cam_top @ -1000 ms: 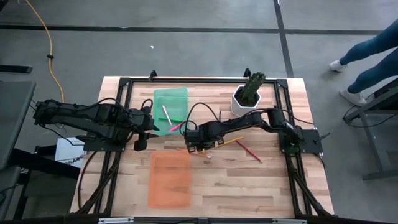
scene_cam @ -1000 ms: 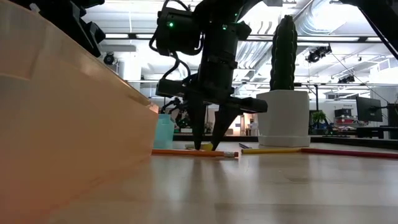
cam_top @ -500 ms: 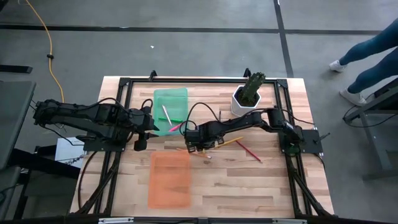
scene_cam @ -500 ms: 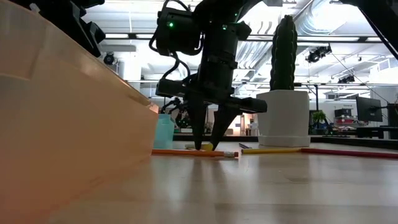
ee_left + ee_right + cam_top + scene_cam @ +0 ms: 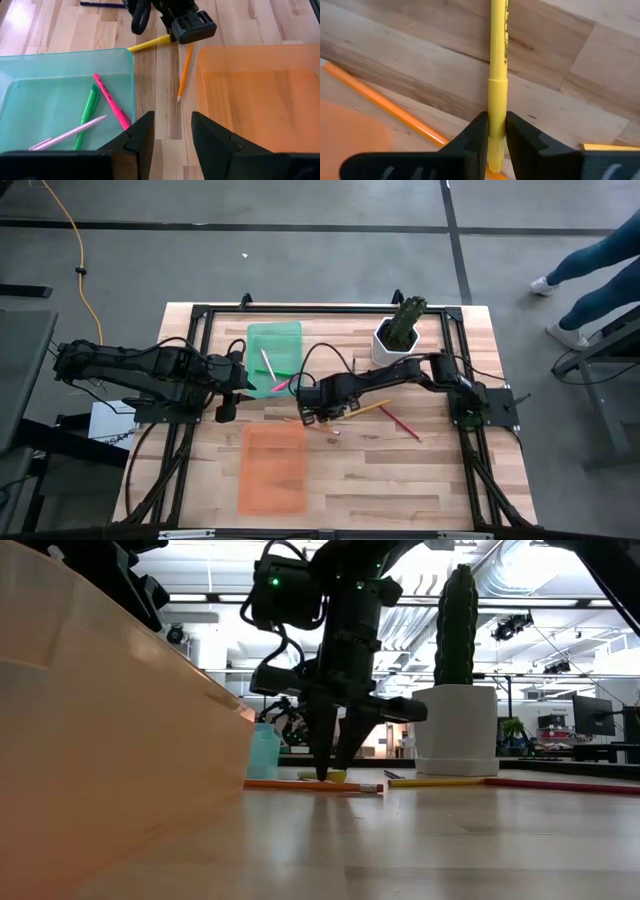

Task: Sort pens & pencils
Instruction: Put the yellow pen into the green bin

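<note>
Right gripper pinched the yellow pen beside the orange tray

The right gripper (image 5: pixel 492 137) had its jaws pressed onto the yellow pen (image 5: pixel 497 60), low on the table just beyond the orange tray (image 5: pixel 272 468). The left gripper (image 5: pixel 170 132) hovered, jaws spread and holding nothing, between the orange tray and the green tray (image 5: pixel 30 70), which held three pens: magenta (image 5: pixel 111 99), green (image 5: pixel 86 116), pale pink (image 5: pixel 67 133). One orange pencil (image 5: pixel 184 72) lay beside the orange tray.
</note>
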Tool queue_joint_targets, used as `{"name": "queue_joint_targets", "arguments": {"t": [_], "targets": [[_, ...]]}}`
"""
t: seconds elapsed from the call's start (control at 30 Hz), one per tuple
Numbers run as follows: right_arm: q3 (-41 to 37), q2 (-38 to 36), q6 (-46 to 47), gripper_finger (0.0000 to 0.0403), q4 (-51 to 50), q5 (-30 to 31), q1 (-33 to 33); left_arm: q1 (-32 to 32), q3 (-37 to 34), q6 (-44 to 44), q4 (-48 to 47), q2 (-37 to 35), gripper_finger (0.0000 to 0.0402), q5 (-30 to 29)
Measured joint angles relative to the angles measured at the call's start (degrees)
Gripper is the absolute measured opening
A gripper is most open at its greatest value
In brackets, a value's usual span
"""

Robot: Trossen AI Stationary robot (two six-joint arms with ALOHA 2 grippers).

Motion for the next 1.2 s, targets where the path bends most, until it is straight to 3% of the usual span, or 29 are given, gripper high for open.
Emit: {"name": "queue_joint_targets", "arguments": {"t": [1.2], "targets": [[0.0, 0.0, -0.8, 0.0054, 2.2, 0.3, -0.4, 0.0, 0.0, 0.0, 0.0, 0.0, 0.0119, 0.0]]}}
